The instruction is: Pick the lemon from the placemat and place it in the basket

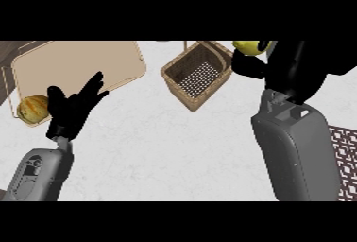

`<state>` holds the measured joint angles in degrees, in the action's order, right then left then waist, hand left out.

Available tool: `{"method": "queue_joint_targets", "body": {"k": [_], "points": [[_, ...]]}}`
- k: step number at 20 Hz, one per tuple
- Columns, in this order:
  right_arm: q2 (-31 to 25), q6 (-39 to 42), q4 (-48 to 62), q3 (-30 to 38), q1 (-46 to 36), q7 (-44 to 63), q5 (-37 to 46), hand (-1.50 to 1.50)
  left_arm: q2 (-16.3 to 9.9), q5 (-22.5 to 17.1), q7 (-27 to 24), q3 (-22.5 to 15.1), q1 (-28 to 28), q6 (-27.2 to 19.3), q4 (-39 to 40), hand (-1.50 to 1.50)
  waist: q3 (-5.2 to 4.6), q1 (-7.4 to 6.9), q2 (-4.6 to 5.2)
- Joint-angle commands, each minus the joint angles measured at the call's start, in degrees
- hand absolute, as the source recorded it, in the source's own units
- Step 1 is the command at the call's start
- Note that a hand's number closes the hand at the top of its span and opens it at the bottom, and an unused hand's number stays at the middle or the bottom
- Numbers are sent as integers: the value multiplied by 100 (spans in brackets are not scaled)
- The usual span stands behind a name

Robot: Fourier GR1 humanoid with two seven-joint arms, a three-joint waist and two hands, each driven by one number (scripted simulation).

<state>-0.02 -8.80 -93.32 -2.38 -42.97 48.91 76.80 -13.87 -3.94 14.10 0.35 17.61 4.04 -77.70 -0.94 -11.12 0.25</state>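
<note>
The lemon (250, 46) sat up at the far right of the counter (174, 142), a yellow round shape wrapped by the black fingers of the right hand (279, 66). Only part of it showed past the fingers, which curled round it from below and the side. It was held just beside the basket (199, 75), off the basket's right rim rather than over its opening; whether it was above the rim's height I could not tell.

The right forearm (293, 151) ran straight up from the lower edge, grey and broad, with the hand bent over at the wrist toward the basket. The basket itself stood tilted on the view, a woven brown thing with a pale mesh floor showing inside.

Over on the left, the left hand (73, 108) stood released, fingers straight and spread, pointing up and to the right. It rested beside a tan tray (77, 66), its fingertips overlapping the tray's lower edge. A round orange-yellow fruit (33, 108) lay at the tray's lower left corner, just beside that hand. A patterned brown mat (345, 156) showed at the right edge.
</note>
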Motion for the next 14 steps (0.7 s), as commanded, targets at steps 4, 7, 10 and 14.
{"method": "queue_joint_targets", "body": {"k": [4,7,10,14], "points": [[2,425,1234,-460,-1891,2194,614,150,58,85,-53,-4,138,-108,83,0,22,22,55],[1,242,1818,-501,-2492,2682,452,150,-35,-3,6,55,195,20,80,0,41,12,90],[1,-51,2395,-605,-2846,2905,380,150,4,-1,4,101,343,-54,136,0,52,133,119],[0,-193,2717,-448,-3059,3380,1039,150,32,57,-23,159,146,-215,124,0,51,357,51]]}}
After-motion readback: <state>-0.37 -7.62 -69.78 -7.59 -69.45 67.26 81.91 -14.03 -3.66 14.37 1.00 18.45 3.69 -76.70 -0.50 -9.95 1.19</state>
